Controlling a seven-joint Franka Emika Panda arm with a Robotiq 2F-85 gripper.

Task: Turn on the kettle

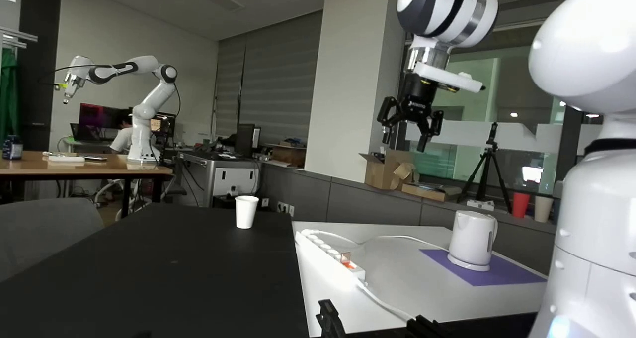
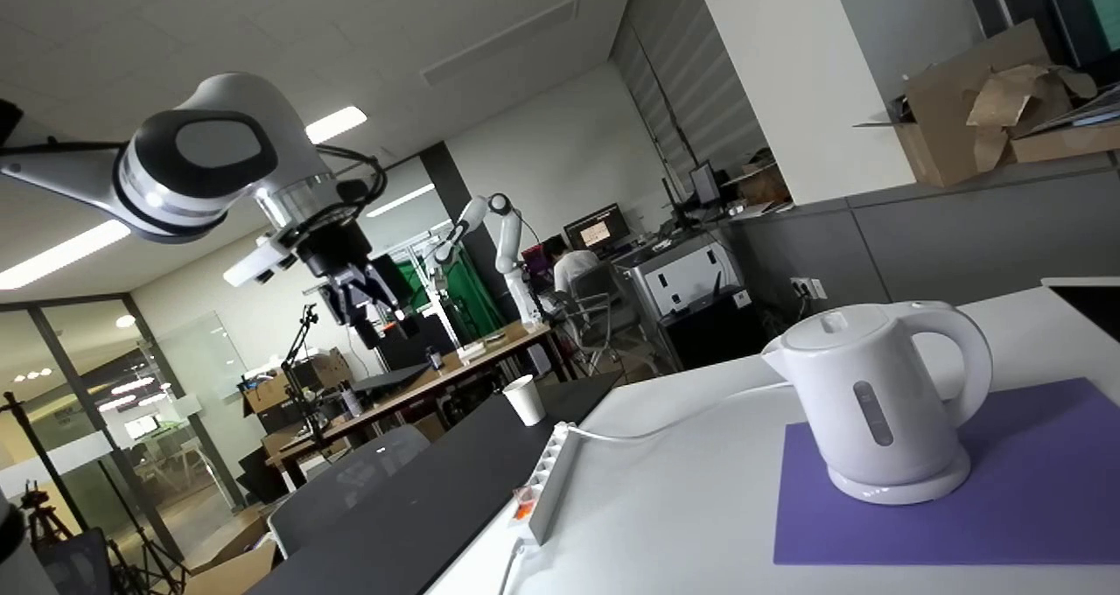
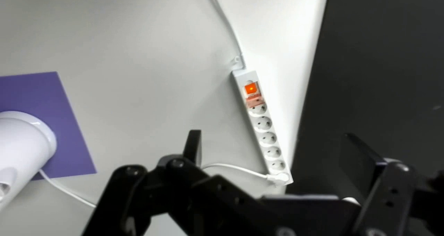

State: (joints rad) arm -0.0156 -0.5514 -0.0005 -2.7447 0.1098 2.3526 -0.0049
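The white kettle point(image 1: 469, 236) stands upright on its base on a purple mat. It also shows in an exterior view point(image 2: 862, 411), with its spout towards the power strip and its handle on the far side. In the wrist view the kettle point(image 3: 22, 142) is cut off at the left edge. I cannot make out its switch. My gripper point(image 1: 404, 142) is open and empty, high above the tables and well apart from the kettle. It also shows in an exterior view point(image 2: 390, 332). In the wrist view the gripper point(image 3: 272, 134) has its fingers wide apart.
A white power strip point(image 3: 266, 132) lies along the white table's edge, with a lit orange switch point(image 3: 251, 88). The white cord point(image 3: 66, 191) runs to a plug at its end. A white paper cup point(image 1: 246, 212) stands on the black table point(image 1: 164, 273). The purple mat point(image 2: 840, 525) lies under the kettle.
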